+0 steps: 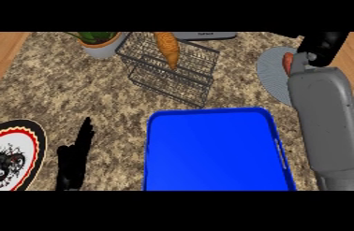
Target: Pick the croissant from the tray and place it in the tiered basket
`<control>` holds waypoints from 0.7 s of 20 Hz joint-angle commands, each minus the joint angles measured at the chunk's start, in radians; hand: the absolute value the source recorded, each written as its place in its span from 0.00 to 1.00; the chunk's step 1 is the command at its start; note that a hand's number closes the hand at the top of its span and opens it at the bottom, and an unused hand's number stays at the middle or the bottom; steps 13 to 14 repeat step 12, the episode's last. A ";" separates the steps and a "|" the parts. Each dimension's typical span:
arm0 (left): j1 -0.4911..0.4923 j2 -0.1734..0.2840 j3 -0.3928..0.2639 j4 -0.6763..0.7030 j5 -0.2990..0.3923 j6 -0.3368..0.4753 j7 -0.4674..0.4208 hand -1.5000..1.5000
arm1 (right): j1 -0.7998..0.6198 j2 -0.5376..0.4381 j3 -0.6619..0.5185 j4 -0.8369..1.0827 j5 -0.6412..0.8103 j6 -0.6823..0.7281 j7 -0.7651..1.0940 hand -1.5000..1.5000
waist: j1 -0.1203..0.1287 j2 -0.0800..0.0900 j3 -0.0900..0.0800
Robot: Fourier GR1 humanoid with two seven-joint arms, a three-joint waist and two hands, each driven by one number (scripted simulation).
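A: Where is the orange-brown croissant [169, 48]?

B: It lies in the upper level of the dark wire tiered basket [170, 69], well to the left of the raised right hand [322, 46], clear of the bright blue plastic tray [214, 150].

A: And the hands?

B: The right hand's fingers cannot be made out; the left hand [75, 157] rests open, fingers straight, beside the tray's left edge
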 commanded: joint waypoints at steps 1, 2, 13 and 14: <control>0.053 0.004 -0.002 -0.020 0.002 -0.006 -0.020 0.50 | 0.208 -0.092 -0.047 -0.278 -0.068 0.089 0.053 0.00 | -0.017 -0.004 0.001; 0.035 0.004 0.019 -0.001 0.011 0.003 -0.016 0.50 | 0.225 -0.133 -0.066 -0.345 -0.092 0.137 0.078 0.00 | -0.031 -0.006 0.000; 0.029 0.005 0.018 -0.013 0.011 -0.002 -0.005 0.50 | 0.733 -0.293 -0.413 -0.818 -0.581 0.420 0.032 0.00 | -0.023 0.004 0.003; 0.029 0.005 0.018 -0.013 0.011 -0.002 -0.005 0.50 | 0.733 -0.293 -0.413 -0.818 -0.581 0.420 0.032 0.00 | -0.023 0.004 0.003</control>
